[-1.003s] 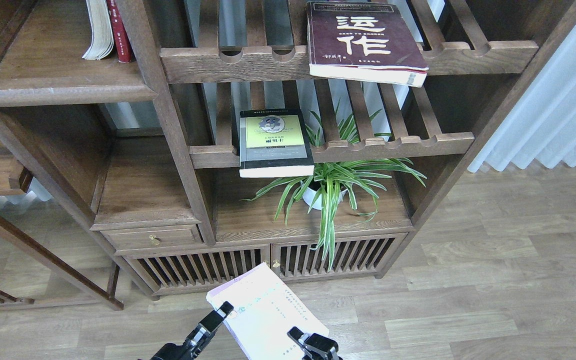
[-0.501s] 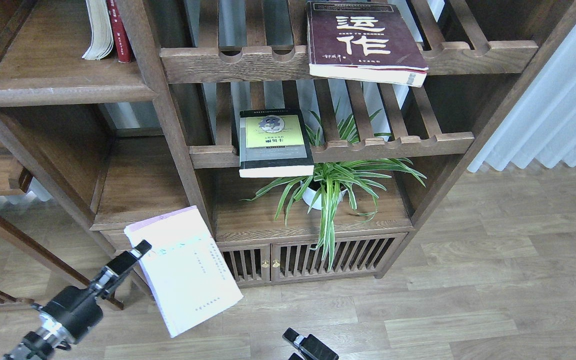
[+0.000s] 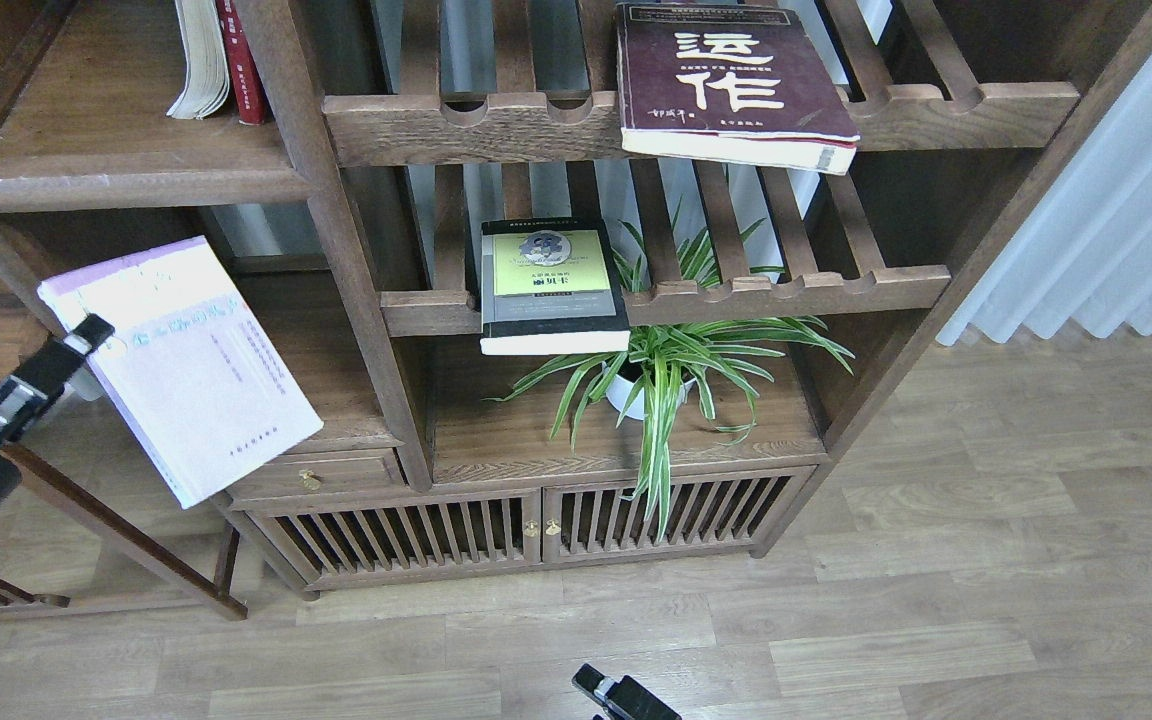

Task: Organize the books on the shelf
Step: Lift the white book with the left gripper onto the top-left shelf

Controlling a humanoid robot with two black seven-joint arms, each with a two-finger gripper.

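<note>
My left gripper point(image 3: 86, 335) is shut on the left edge of the pale lavender-white book point(image 3: 186, 370) and holds it tilted in the air, in front of the low left compartment. The solid dark-brown shelf point(image 3: 116, 165) with the rounded front edge is above it at the upper left. The thick maroon book point(image 3: 726, 85) with white characters lies flat on the top slatted rack. The black-grey book point(image 3: 551, 285) with the yellow-green panel lies flat on the middle slatted rack. Only the tip of my right gripper point(image 3: 604, 692) shows at the bottom edge.
Two upright books point(image 3: 216, 60), one pale and one red, stand at the right end of the solid shelf. A potted spider plant point(image 3: 656, 375) sits under the middle rack. A drawer and slatted cabinet doors point(image 3: 526, 525) are below. White curtains point(image 3: 1116, 230) hang at the right.
My left gripper has carried the lavender-white book up and to the left, from low centre to beside the left compartment. My right gripper has barely moved at the bottom edge.
</note>
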